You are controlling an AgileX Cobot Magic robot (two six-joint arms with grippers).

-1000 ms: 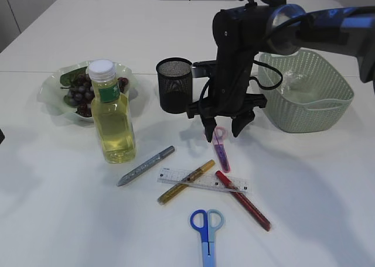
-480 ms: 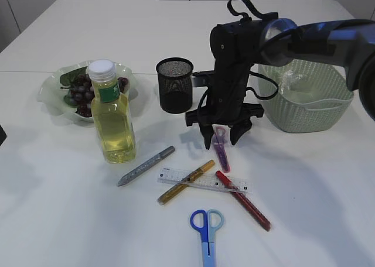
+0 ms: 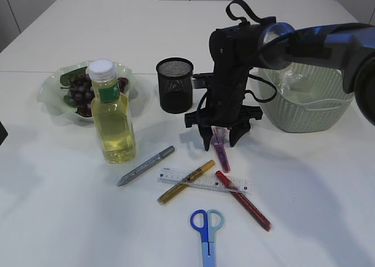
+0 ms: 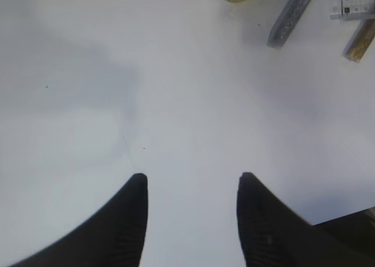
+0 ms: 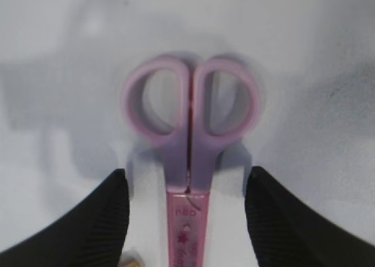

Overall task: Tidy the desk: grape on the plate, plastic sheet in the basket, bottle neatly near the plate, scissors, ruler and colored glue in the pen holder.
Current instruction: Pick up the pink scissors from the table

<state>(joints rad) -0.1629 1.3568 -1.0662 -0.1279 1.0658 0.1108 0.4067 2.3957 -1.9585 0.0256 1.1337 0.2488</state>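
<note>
Scissors, pink-lilac handles, shut, flat on table, right hand open astride them.

right arm: matte black housing, silver-blue joint ring, black cable loop on top | right gripper: two black tapered fingers, finely ribbed inner faces | left gripper: finely ribbed black curved fingers

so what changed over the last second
The right end effector came down from above the pink scissors and now straddles them, fingers open on either side, nothing gripped yet. The scissors, bottle, ruler and glue pens have not moved.
</note>
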